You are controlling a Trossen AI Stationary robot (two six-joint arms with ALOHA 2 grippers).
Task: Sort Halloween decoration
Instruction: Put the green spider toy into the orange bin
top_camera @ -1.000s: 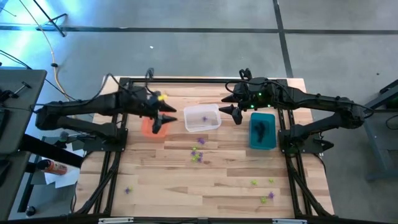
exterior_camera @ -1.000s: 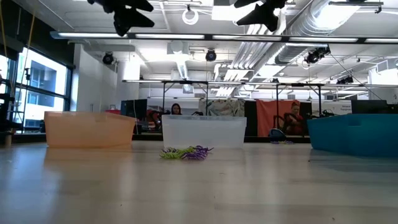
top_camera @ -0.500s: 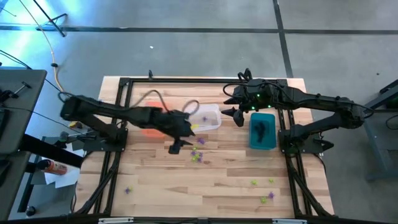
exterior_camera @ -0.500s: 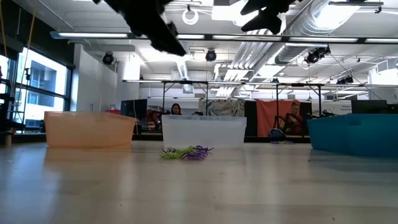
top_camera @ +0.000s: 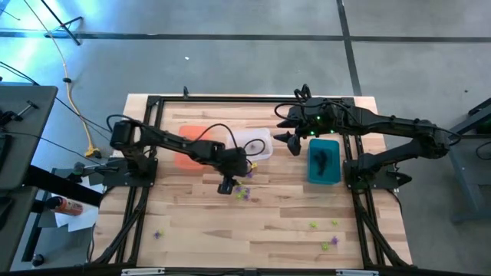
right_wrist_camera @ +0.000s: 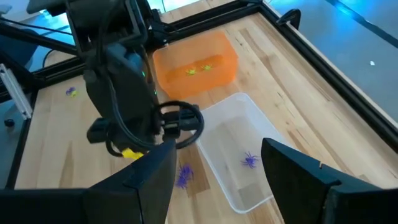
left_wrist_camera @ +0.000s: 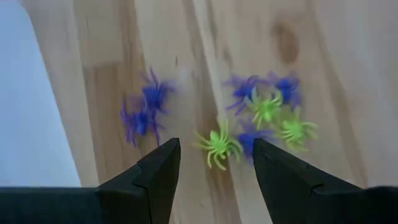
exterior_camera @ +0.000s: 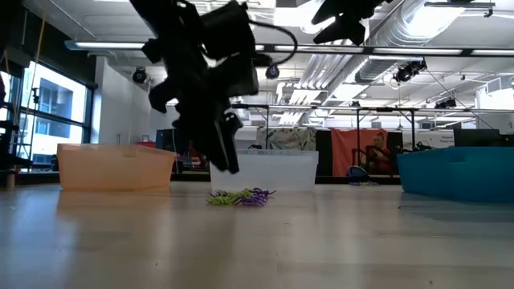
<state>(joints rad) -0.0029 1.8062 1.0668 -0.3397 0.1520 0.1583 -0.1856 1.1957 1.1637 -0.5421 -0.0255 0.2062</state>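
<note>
Left claw [top_camera: 227,186] swung off the orange bin [top_camera: 184,150], now hanging released over the purple and green spiders [left_wrist_camera: 249,121] on the tabletop [top_camera: 199,222]. Right claw [top_camera: 292,142] waits released. Clumped like that, it'll probably grab two colours.

The wooden table [top_camera: 199,222] held three bins: orange [top_camera: 184,157], clear [top_camera: 259,142], teal [top_camera: 324,162]. Tiny plastic spiders [top_camera: 243,191] lay scattered loose on it too.
</note>
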